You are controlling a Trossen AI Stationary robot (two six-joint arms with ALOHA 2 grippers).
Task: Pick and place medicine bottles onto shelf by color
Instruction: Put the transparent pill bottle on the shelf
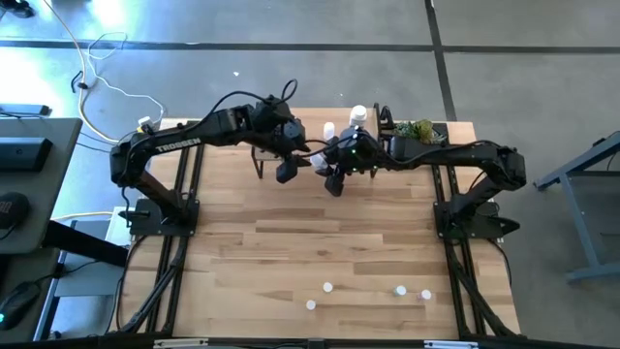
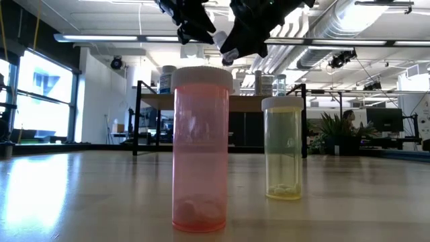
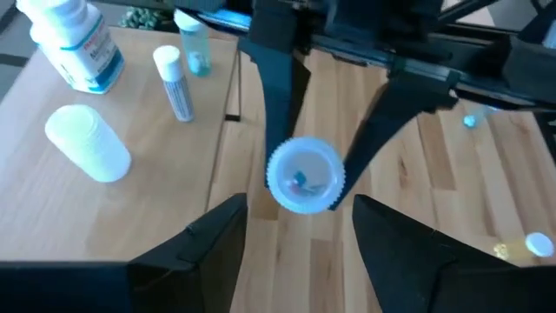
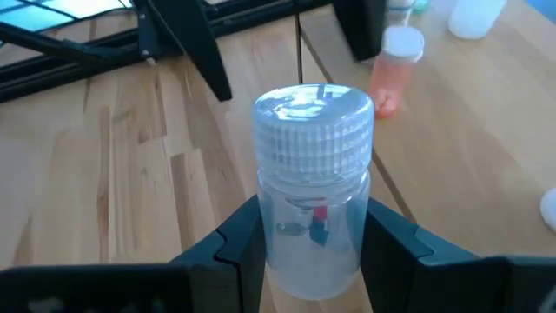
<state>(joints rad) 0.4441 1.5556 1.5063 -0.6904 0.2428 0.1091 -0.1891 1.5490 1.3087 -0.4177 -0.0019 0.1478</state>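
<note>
Above the table's far edge, the right gripper (image 4: 314,248) clamps a clear bottle (image 4: 313,187) at a tilt beside the shelf (image 3: 113,200), while the left gripper (image 3: 295,228) faces it, fingers apart — looks like a handover.

bright daylight, window glare, soft blur

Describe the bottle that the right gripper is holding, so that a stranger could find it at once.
Look above the far middle of the wooden table, in front of the shelf, where both arms meet. The right gripper is shut on a small clear bottle. Unlike the bottles standing on the shelf, it is held in the air and has a ribbed clear cap.
</note>
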